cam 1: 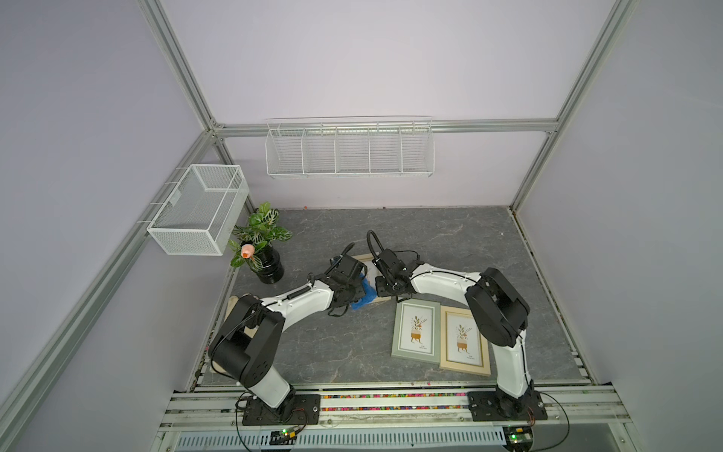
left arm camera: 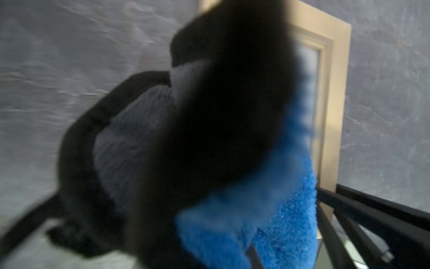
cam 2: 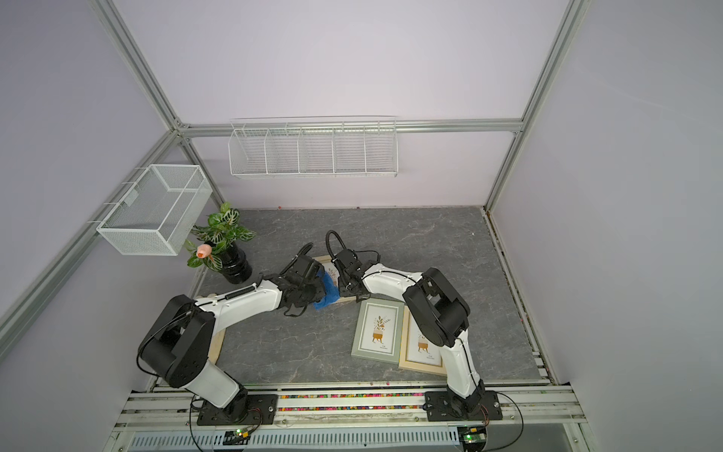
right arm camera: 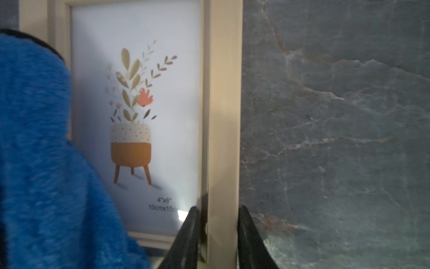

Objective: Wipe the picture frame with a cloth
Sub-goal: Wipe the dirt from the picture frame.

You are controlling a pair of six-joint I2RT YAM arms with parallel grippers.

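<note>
A beige picture frame (right arm camera: 223,116) with a potted-plant print lies on the grey stone-pattern table, mid-table in both top views (cam 1: 367,261) (cam 2: 331,270). My right gripper (right arm camera: 218,233) is shut on the frame's side rail, one finger on the glass side and one on the outer side. It also shows in a top view (cam 1: 381,287). The blue plush cloth (left arm camera: 279,221) hangs bunched from my left gripper (cam 1: 358,289), which is shut on it. The cloth (right arm camera: 41,163) covers the frame's edge away from my right gripper. The left fingers are mostly hidden by the cloth in the left wrist view.
A grey-green frame (cam 1: 416,332) and a second beige frame (cam 1: 465,340) lie side by side near the right arm. A potted plant (cam 1: 262,250) stands at the left back. A mesh basket (cam 1: 199,209) and a wire rack (cam 1: 350,150) hang on the walls. A beige object (cam 2: 217,344) lies under the left arm.
</note>
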